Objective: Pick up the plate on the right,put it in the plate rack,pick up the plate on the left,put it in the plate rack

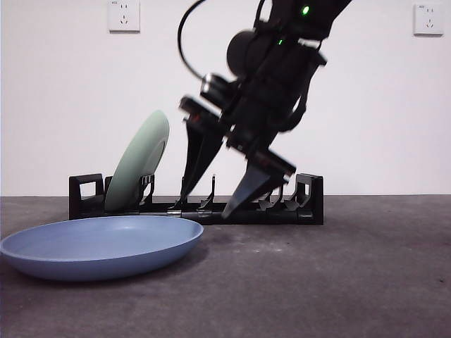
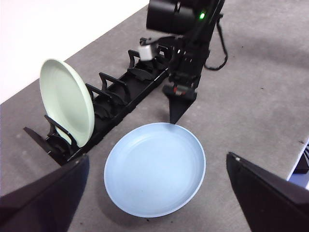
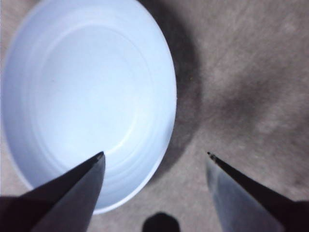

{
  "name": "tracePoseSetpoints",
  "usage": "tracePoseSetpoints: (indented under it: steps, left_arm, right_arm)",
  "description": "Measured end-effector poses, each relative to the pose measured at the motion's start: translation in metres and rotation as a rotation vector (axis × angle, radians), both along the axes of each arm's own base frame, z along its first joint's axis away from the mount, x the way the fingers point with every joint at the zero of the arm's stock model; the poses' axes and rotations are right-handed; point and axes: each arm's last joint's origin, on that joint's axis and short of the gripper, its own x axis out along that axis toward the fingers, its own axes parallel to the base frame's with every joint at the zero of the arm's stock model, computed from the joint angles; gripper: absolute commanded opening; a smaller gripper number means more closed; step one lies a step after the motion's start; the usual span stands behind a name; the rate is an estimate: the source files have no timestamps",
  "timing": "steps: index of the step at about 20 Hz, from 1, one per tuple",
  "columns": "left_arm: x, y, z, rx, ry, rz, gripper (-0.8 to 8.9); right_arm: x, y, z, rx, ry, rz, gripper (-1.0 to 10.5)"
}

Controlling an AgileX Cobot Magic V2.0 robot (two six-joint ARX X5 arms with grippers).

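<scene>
right end effector (image 1: 218,190) spread wide, straddling the blue plate's (image 1: 102,246) near rim on the desk. green plate (image 1: 137,162) already stands in rack (image 1: 310,201). left plate's pickup: lower, pinch rim.

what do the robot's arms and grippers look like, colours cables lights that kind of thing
Both arms are black. The right gripper ends in two long, tapering, pointed black jaws below a bulky black wrist housing with a rounded cylindrical joint. A black cable loops beside the arm, small green indicator lights glow on its upper part, and a small white-grey block sits near the wrist. The left gripper shows only two broad matte-black jaws.
</scene>
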Motion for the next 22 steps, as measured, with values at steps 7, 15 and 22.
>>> tracePoseSetpoints:
  steps: [7, 15, 22]
  left_arm:
    - [0.002, -0.002, 0.000, 0.012, 0.005, -0.016, 4.79]
    - [0.006, -0.004, -0.001, 0.025, 0.023, -0.035, 4.79]
    - [0.008, -0.007, -0.002, 0.032, 0.033, -0.070, 4.76]
  right_arm:
    - [0.004, 0.007, -0.015, 0.000, 0.012, -0.014, 3.5]
    - [0.004, 0.015, -0.024, 0.006, 0.023, -0.029, 3.4]
    - [0.000, 0.023, -0.033, -0.014, 0.033, -0.030, 0.6]
